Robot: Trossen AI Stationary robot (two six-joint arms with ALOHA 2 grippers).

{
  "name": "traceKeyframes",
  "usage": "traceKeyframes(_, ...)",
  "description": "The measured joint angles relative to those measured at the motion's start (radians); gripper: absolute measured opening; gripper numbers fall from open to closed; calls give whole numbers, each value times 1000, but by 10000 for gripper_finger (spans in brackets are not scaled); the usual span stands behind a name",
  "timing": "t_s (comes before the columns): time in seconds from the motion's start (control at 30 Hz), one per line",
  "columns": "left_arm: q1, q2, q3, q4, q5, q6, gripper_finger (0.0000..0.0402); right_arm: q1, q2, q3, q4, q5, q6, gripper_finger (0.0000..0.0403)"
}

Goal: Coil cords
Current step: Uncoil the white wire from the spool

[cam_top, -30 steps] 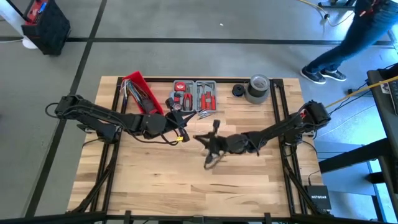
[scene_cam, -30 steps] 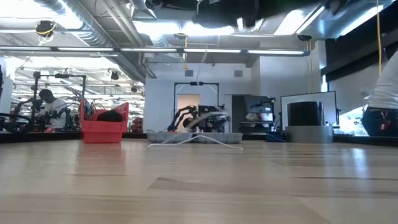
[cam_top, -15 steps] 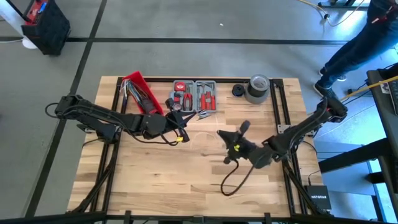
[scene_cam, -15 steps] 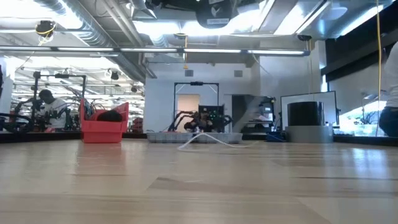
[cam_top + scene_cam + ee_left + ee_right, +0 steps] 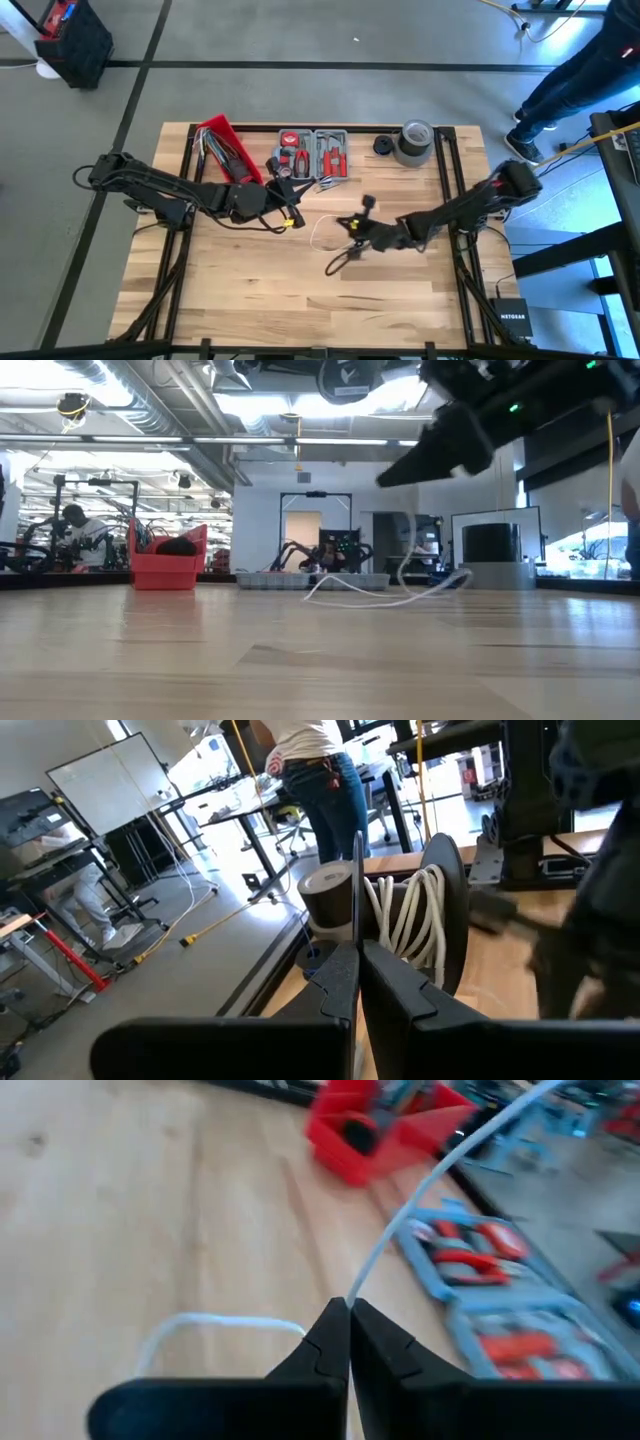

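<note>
White cord (image 5: pixel 440 1155) pinched by right gripper (image 5: pixel 348 1312); red bin (image 5: pixel 375 1125), tool tray (image 5: pixel 490 1270) beyond

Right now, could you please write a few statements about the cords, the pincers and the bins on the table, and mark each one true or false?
1. The right pincer is shut on the white cord. True.
2. The left pincer is wide open. False: it is shut.
3. The red bin sits at the table's near edge. False: it is at the far edge, beside the grey tool tray.
4. The grey tape roll stands near the far right corner. True.
</note>
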Motion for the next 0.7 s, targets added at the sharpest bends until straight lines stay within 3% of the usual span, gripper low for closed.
traceKeyframes(0.17, 2, 0, 0, -2, 0, 2, 5, -20, 109, 114, 119, -138, -123, 7)
traceKeyframes(0.33, 2, 0, 0, -12, 0, 3, 5, 10, 122, 286, 60, -151, -309, 7)
traceKeyframes(0.53, 0, 0, 0, -23, 0, 8, 5, 100, 23, 437, -177, 121, -535, 7)
traceKeyframes(0.7, 0, 0, 0, -24, 0, 10, 5, 169, -129, 448, -357, 296, -524, 7)
